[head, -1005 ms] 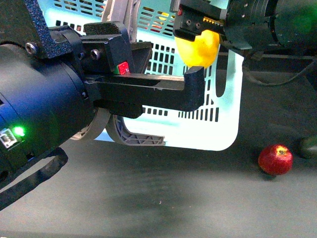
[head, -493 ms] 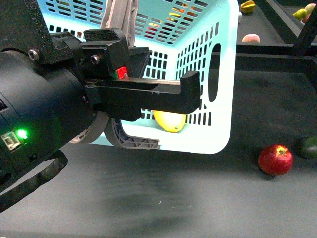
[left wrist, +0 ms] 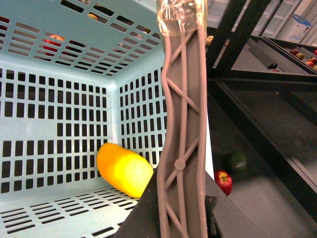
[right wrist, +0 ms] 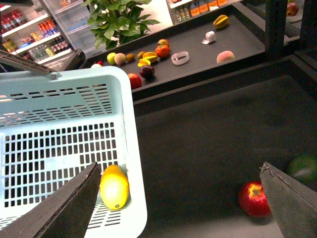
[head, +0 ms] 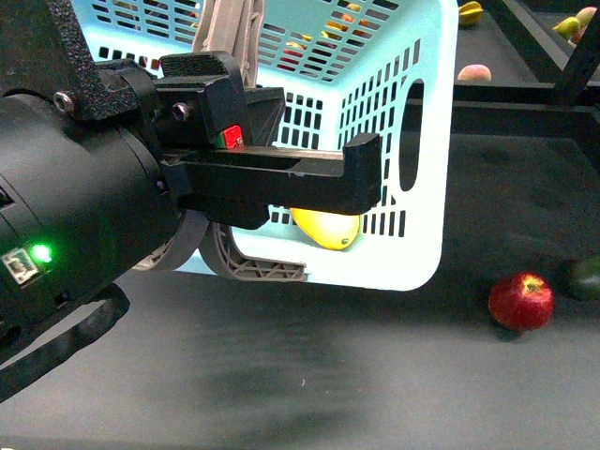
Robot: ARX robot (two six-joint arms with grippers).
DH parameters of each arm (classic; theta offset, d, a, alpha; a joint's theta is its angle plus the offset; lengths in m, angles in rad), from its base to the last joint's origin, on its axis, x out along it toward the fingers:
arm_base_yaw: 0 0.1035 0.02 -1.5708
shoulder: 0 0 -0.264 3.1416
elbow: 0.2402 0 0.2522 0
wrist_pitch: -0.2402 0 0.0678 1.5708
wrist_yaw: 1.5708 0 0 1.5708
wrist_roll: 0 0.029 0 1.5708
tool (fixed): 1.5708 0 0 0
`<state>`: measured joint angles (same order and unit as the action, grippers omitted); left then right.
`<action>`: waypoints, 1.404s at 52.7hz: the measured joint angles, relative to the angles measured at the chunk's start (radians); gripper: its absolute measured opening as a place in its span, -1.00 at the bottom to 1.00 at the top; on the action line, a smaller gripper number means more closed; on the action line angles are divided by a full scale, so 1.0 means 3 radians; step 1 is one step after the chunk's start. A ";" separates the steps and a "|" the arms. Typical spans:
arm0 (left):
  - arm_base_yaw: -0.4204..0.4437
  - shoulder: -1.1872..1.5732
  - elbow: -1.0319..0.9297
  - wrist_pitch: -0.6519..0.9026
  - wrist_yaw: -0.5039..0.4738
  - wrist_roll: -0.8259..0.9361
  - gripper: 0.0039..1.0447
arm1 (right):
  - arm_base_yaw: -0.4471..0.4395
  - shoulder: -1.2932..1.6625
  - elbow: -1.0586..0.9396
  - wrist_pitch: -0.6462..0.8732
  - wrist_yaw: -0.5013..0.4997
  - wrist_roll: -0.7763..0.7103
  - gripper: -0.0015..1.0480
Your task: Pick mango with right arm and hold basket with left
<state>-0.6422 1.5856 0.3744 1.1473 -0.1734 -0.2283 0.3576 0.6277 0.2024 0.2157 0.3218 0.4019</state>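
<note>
The yellow mango (head: 326,228) (left wrist: 124,169) (right wrist: 114,187) lies on the floor of the pale blue basket (head: 427,141) (left wrist: 59,114) (right wrist: 64,129), close to its near wall. My left gripper (left wrist: 181,218) is shut on the grey lattice basket handle (left wrist: 181,124) (head: 230,28); the bulky black left arm (head: 84,216) fills the left of the front view. High above the table, my right gripper (right wrist: 181,198) hangs open and empty, its dark fingers (right wrist: 74,208) at the frame edges, the mango beside one of them. It is out of the front view.
A red apple (head: 521,301) (right wrist: 254,199) (left wrist: 224,181) and a dark green fruit (head: 583,277) (right wrist: 303,168) (left wrist: 237,161) lie on the dark table right of the basket. Behind runs a raised black shelf (right wrist: 198,54) with several fruits and tape rolls.
A second ago my right gripper held the mango above the basket. It has let go and left the front view; the mango now rests inside the basket. The basket shifted slightly.
</note>
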 joint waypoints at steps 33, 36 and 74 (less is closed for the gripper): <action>-0.0001 0.0000 -0.0001 0.0000 -0.0004 -0.0001 -0.88 | -0.0338 -0.0380 -0.0409 0.0707 -0.0253 -0.1148 0.03; -0.0001 0.0000 -0.0001 0.0000 0.0001 0.0005 -0.88 | -0.0432 -0.0488 -0.0443 0.0638 -0.0346 -0.1223 -0.17; -0.0001 0.0000 -0.0001 0.0000 0.0003 -0.0003 -0.88 | -0.1184 -0.1399 -0.0660 -0.0015 -0.1067 -0.1328 -0.96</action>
<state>-0.6426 1.5856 0.3740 1.1473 -0.1726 -0.2291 0.0025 0.2081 0.0044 0.2111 0.0017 0.0036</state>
